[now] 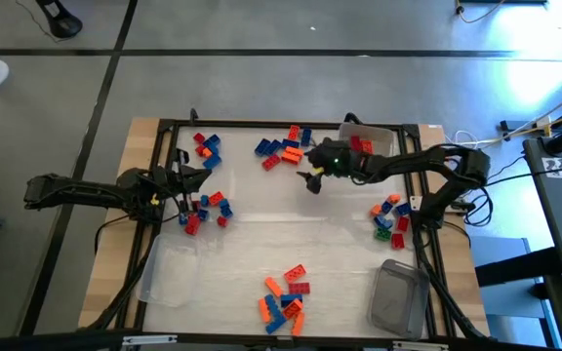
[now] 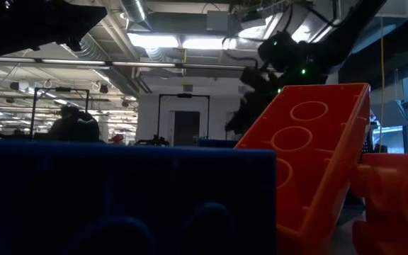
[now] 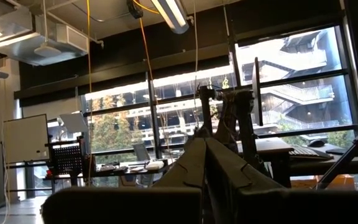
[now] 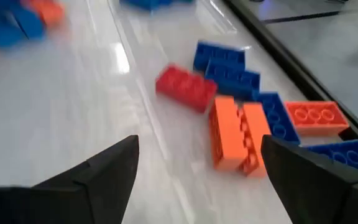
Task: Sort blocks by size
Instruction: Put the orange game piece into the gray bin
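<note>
The blocks lie on the table in several loose clusters of red, orange and blue. My right gripper (image 1: 310,178) (image 4: 197,180) hangs open just short of the far-middle cluster (image 1: 283,148). Ahead of its fingers lie a red block (image 4: 186,88), two orange blocks (image 4: 235,134) and blue blocks (image 4: 225,62), the nearer orange one on its side. Nothing is between its fingers. My left gripper (image 1: 195,180) (image 3: 207,155) waits at the table's left, shut and empty, tipped upward toward the room. Other clusters lie at the far left (image 1: 206,146), left middle (image 1: 208,207), right (image 1: 390,216) and near middle (image 1: 286,297).
Clear plastic tubs stand at the far right (image 1: 371,141), near left (image 1: 174,273) and near right (image 1: 398,297). A black frame (image 1: 261,124) borders the table. In the low view, a blue block (image 2: 119,191) and an orange block (image 2: 310,142) fill the foreground.
</note>
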`<action>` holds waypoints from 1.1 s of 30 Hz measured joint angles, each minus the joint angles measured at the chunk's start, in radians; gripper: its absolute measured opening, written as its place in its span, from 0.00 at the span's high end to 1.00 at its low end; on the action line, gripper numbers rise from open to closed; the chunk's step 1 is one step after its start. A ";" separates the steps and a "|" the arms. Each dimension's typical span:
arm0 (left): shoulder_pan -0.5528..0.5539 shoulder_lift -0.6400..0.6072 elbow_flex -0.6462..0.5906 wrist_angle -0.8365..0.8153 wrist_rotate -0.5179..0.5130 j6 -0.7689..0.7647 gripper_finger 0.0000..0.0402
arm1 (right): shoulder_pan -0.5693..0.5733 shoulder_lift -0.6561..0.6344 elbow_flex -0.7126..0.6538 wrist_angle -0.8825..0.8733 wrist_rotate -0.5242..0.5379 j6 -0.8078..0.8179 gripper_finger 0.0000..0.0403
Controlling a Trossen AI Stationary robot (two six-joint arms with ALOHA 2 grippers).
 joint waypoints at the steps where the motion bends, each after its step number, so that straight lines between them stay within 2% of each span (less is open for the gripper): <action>1: 0.000 0.000 0.000 0.000 0.000 0.000 1.00 | 0.003 0.016 0.000 0.002 0.008 -0.018 0.17; 9: 0.000 0.000 0.000 0.000 0.000 0.000 1.00 | 0.002 0.105 0.000 0.080 0.017 -0.086 0.17; 15: 0.000 0.000 0.000 0.000 0.000 0.002 1.00 | 0.001 0.152 0.067 0.066 0.017 -0.094 0.17; 25: 0.000 0.000 0.000 0.000 0.000 0.013 1.00 | 0.001 0.226 0.264 -0.218 0.029 -0.096 0.17; 33: 0.000 0.000 0.000 0.000 0.000 0.010 1.00 | -0.022 0.244 0.291 -0.263 0.025 -0.095 0.17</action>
